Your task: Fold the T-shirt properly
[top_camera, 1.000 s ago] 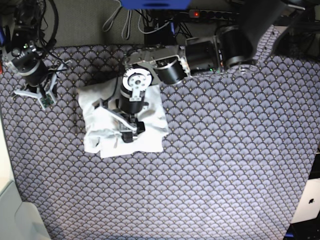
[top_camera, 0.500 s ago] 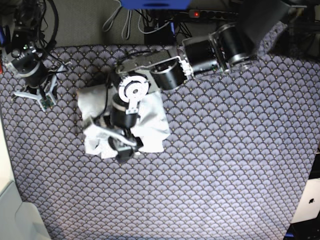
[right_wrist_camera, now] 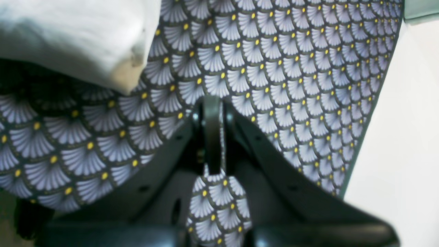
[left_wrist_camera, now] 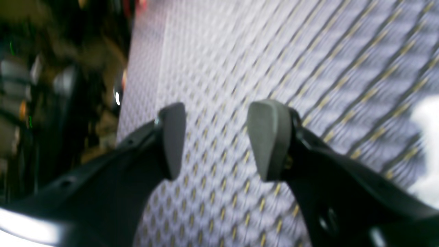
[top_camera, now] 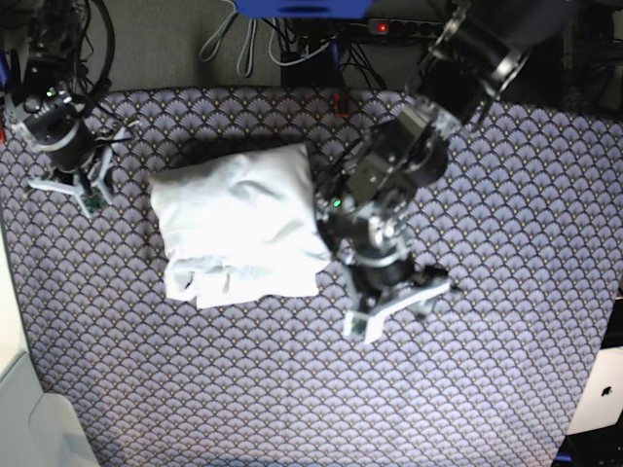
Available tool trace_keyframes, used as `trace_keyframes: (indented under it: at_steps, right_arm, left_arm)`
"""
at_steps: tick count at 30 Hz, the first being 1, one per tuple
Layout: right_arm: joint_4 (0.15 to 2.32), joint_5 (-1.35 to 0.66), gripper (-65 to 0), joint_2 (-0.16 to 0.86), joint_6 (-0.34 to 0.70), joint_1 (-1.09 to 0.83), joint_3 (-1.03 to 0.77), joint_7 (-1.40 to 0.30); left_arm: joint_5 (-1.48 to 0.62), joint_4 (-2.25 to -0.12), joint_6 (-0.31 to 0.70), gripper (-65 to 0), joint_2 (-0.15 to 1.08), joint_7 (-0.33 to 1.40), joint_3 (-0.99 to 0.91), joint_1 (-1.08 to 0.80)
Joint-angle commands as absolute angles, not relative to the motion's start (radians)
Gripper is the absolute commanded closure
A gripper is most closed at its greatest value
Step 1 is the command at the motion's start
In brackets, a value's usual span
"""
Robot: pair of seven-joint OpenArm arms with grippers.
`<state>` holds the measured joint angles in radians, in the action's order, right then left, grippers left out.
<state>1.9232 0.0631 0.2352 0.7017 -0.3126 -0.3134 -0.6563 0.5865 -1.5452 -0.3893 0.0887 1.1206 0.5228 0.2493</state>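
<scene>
Base view: T-shirt (top_camera: 238,233) lies folded; left gripper (top_camera: 394,304) just beside it, jaws parted, empty, apparently clearing off. Right gripper (top_camera: 86,182) clenched, parked apart.

I am holding my left arm (top_camera: 409,146) out from the far edge, bending it down so that its wrist is hanging well above the surface. My left gripper (left_wrist_camera: 216,137) is standing with its jaws apart, the two grey pads (left_wrist_camera: 269,137) facing each other across a clear gap and gripping nothing. I am keeping my right arm (top_camera: 49,122) tucked at the far corner on its own side, well apart from the left one. My right gripper (right_wrist_camera: 212,133) is pointing down with its jaws pressed together, nothing between them, and its white fingers (top_camera: 88,185) are splaying well above the surface.
</scene>
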Motion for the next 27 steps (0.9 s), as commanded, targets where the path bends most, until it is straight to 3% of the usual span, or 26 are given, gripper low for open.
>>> trace_keyframes:
  at_steps: [1, 9, 17, 24, 27]
  right_arm:
    - [1.954, 0.033, 0.0, 0.248, 0.698, -0.308, -0.308, -0.636]
    - [1.994, -0.162, 0.0, 0.248, 0.698, -0.308, -0.246, -0.636]
    - [1.977, -0.214, 0.0, 0.245, 0.698, -0.243, -0.074, -0.636]
    - [1.753, -0.214, 0.0, 0.245, 0.698, -0.208, -0.053, -0.628]
    - [1.678, -0.214, 0.0, 0.248, 0.698, -0.217, -0.058, -0.550]
  left_arm:
    - [0.608, -1.604, -0.381, -32.7, 0.094, 1.129, 0.503, 0.236]
    - [0.616, -1.886, -0.157, -32.7, 0.124, 1.259, 0.298, 0.010]
    - [0.619, -1.957, -0.148, -32.5, 0.148, 1.334, 0.268, -0.131]
    - [0.619, -1.983, -0.148, -32.5, 0.171, 1.326, 0.263, -0.257]
    - [0.613, -1.983, -0.148, -32.5, 0.191, 1.323, 0.263, -0.297]
